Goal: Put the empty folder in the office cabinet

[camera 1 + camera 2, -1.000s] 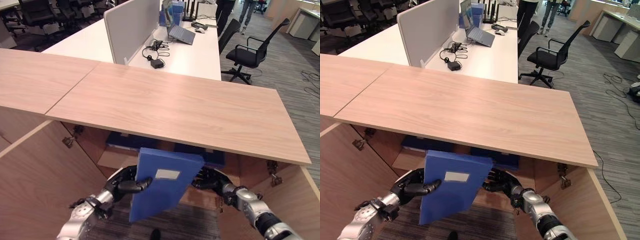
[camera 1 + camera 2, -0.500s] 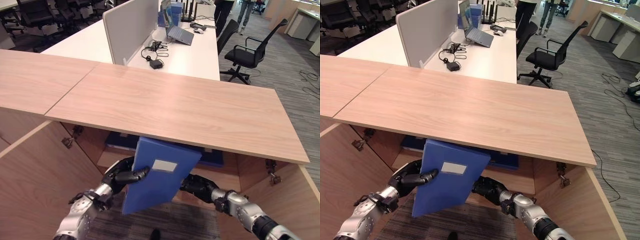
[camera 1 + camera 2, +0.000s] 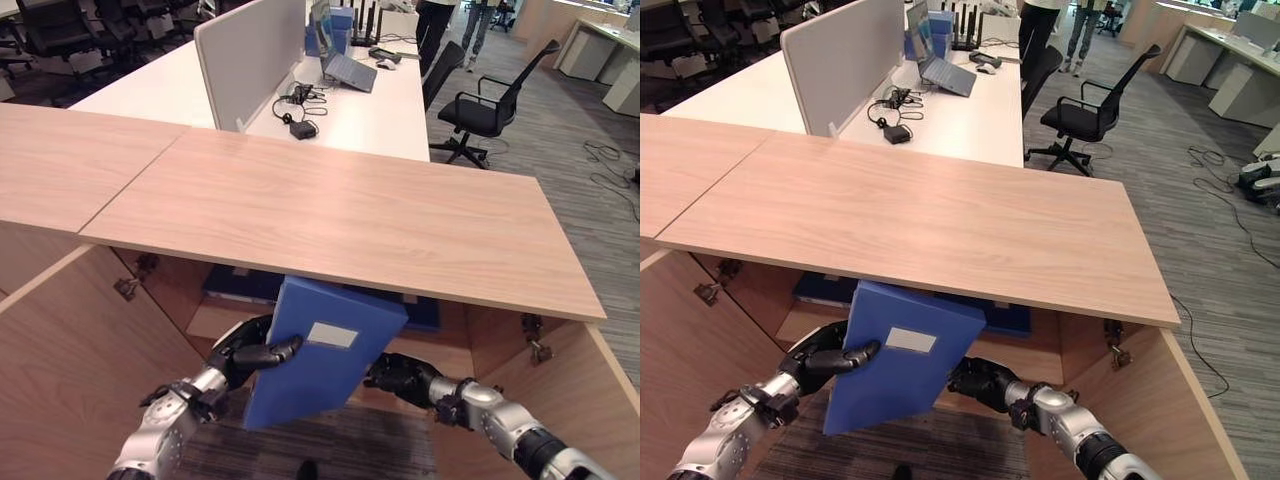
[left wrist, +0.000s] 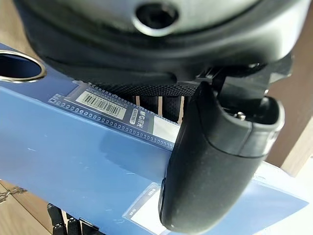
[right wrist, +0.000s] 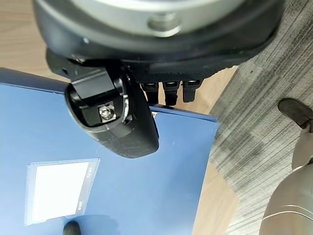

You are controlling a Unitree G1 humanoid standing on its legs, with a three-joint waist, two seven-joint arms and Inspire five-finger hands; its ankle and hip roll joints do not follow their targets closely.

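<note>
The scene is viewed from the head by both eye cameras, angled down over the wooden counter [image 3: 330,215] toward the office desks beyond — nearly the same field is shared. Each wrist camera is set very close against the blue folder [image 4: 73,161], seemingly from opposite sides.

Blue folder [image 3: 322,354], tilted, at cabinet [image 3: 330,215] mouth

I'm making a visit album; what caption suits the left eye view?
A robot's left hand holds a blue cardboard folder at an open wooden cabinet, the right hand open beside it.
</note>
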